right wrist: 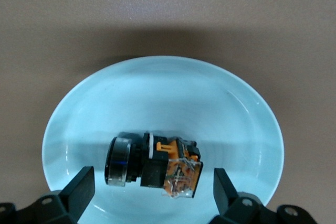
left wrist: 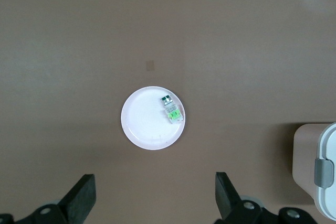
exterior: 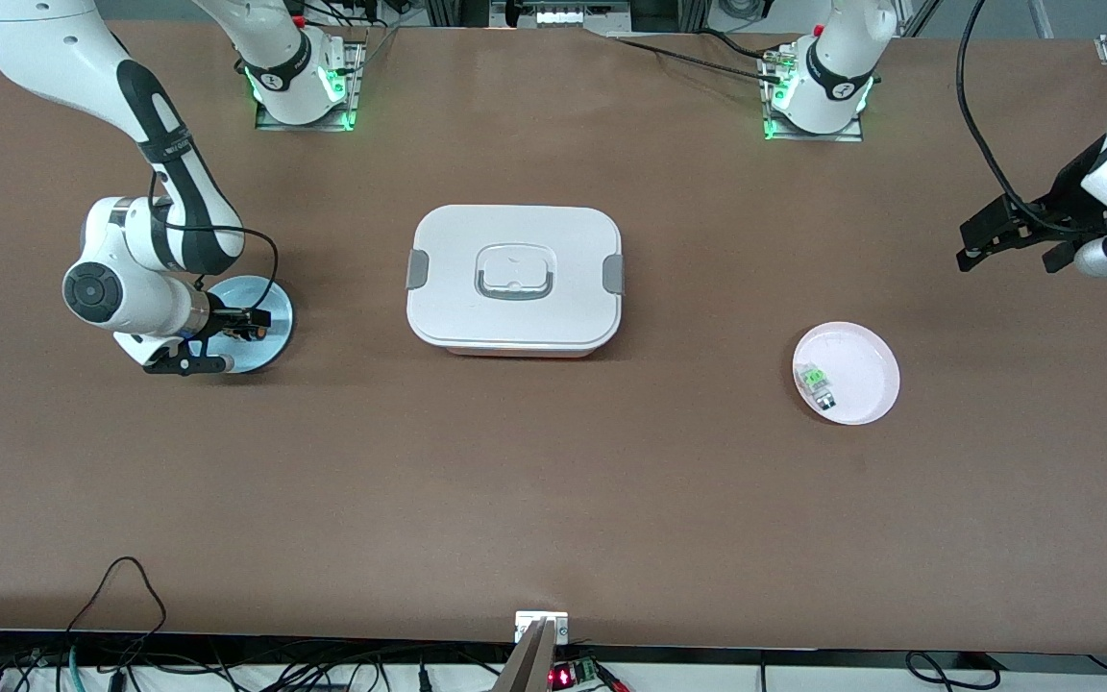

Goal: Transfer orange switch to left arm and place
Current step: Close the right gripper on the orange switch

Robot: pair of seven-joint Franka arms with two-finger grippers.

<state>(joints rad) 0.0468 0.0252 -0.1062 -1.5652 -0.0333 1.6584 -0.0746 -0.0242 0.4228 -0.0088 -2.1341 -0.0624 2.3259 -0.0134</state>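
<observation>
My right gripper (right wrist: 152, 190) hangs low over the blue plate (right wrist: 236, 103), fingers spread wide either side of the orange switch (right wrist: 155, 163) lying at lower centre. I should descend straight and close across its black body, probably clear of the plate's rim. My left gripper (left wrist: 155, 195) waits, wide open, above the pink plate (left wrist: 144, 129); the box (exterior: 513, 279) sits mid-frame between.

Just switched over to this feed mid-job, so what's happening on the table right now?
The right gripper is low over the light blue plate at the right arm's end of the table, fingers open on either side of the orange switch, which lies on its side on the plate, not yet gripped. The left gripper waits open in the air at the left arm's end, above the pink plate holding the green switch. The closed white box sits between the two plates.
</observation>
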